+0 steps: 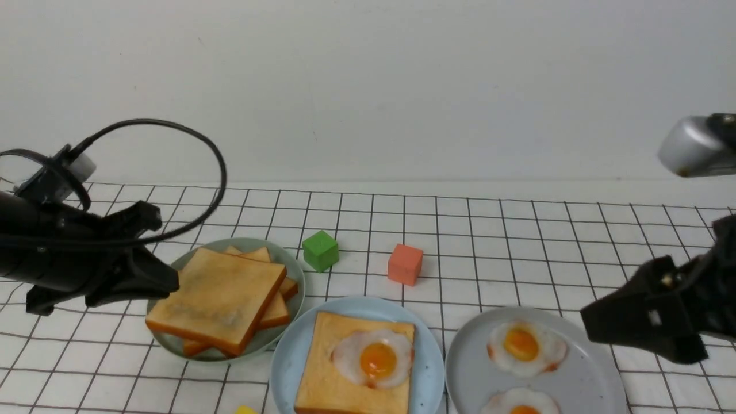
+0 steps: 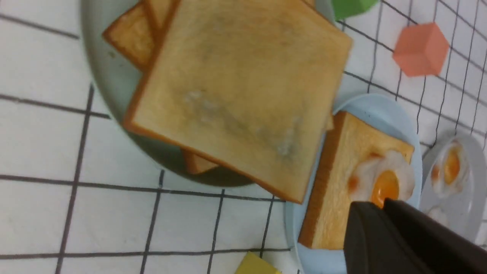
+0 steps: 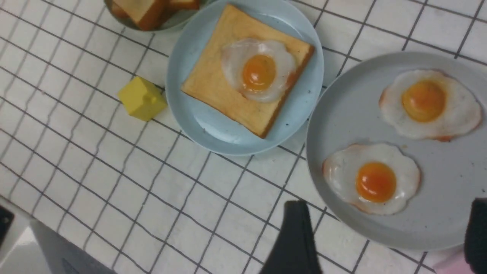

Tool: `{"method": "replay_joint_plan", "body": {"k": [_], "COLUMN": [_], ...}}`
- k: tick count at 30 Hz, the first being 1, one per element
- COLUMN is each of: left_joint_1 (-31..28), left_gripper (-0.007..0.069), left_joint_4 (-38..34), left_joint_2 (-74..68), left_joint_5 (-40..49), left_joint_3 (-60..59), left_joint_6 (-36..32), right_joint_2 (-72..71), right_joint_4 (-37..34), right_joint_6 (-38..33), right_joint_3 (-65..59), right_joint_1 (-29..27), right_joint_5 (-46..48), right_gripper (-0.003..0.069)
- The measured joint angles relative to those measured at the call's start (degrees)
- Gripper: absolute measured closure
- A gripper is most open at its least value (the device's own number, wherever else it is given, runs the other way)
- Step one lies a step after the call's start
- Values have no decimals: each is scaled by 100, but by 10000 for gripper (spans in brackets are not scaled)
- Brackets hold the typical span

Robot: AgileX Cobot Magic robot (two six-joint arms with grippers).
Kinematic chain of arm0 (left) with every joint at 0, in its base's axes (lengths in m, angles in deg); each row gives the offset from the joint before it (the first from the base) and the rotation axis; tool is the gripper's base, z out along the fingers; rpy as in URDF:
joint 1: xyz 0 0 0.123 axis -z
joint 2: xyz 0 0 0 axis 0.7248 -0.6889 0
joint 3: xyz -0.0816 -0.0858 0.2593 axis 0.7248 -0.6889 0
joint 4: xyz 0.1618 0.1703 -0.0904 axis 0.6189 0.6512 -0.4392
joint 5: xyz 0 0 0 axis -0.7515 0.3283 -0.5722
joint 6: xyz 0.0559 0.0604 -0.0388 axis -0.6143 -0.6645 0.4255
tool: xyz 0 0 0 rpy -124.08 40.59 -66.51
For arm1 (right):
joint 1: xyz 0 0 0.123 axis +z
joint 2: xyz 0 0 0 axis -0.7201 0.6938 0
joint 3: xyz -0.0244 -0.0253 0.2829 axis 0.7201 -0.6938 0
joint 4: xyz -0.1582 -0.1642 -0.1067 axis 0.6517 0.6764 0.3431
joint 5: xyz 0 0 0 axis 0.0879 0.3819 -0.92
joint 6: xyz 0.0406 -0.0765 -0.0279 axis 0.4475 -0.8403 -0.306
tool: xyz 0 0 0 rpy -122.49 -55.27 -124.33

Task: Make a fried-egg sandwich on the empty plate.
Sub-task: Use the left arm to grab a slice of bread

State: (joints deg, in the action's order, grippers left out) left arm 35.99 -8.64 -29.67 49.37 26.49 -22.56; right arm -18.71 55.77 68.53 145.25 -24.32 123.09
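Your sandwich point(image 1: 345, 368) is only half built: one square golden toast slice with a darker orange-brown crust and one fried egg point(image 1: 374, 357) lying on top. It sits flat on the blue plate point(image 1: 284, 362) at the near middle of the table point(image 1: 517, 230), between the green plate point(image 1: 290, 261) and the grey plate point(image 1: 581, 374).

Count the rest:
- The loose toast pile point(image 1: 221, 296) on the green plate has at least three slices.
- Two spare eggs point(image 1: 526, 347) lie on the grey plate.
- There are three blocks: a green block point(image 1: 320, 250), an orange block point(image 1: 405, 264) and a yellow block point(image 3: 142, 98).

Your left gripper point(image 2: 371, 206) hangs by the pile, fingers nearly together and holding nothing. Your right gripper point(image 3: 388, 205) hovers over the grey plate's near edge, fingers wide apart and empty.
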Motion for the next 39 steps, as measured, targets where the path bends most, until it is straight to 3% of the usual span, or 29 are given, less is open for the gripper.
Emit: {"method": "replay_joint_plan", "body": {"k": [1,3,7,9,10,11,16,19,26,33,35,39], "left_joint_1": [-30,-333,-395,-395,-395,-395,-395,-395,-395,-395,-395,-395], "left_gripper": [549,491,371,258,240,167,123,138,272,554,601,607], "left_joint_4": [-22,-109,-181,-308,-326,-449,-1051,-1387,-1510,-1422,-1403,-1341], "left_joint_2": [-34,-420,-672,-821,-841,-947,-1252,-1466,-1720,-1726,-1726,-1454], "left_joint_5": [0,-56,-314,-541,-582,-768,-833,-748,-743,-681,-614,-365], "left_joint_3": [0,0,22,57,57,63,65,69,69,89,89,89], "left_joint_6": [-28,-183,-392,-806,-893,-1340,-2279,-2678,-2945,-3052,-3052,-2954], "right_joint_2": [-27,-378,-582,-644,-644,-655,-661,-661,-665,-672,-672,-672], "right_joint_4": [-18,-357,-611,-700,-706,-719,-750,-750,-750,-767,-767,-767], "right_joint_6": [-18,-271,-590,-722,-737,-757,-774,-774,-774,-774,-774,-762], "right_joint_3": [-16,-129,-224,-260,-269,-275,-275,-275,-275,-275,-275,-275], "right_joint_1": [0,0,0,0,0,0,0,0,0,0,0,0], "right_joint_5": [0,-22,-45,-45,-45,-45,-45,-39,-16,4,34,171], "right_gripper": [98,99,99,99,99,99,99,99,99,99,99,99]}}
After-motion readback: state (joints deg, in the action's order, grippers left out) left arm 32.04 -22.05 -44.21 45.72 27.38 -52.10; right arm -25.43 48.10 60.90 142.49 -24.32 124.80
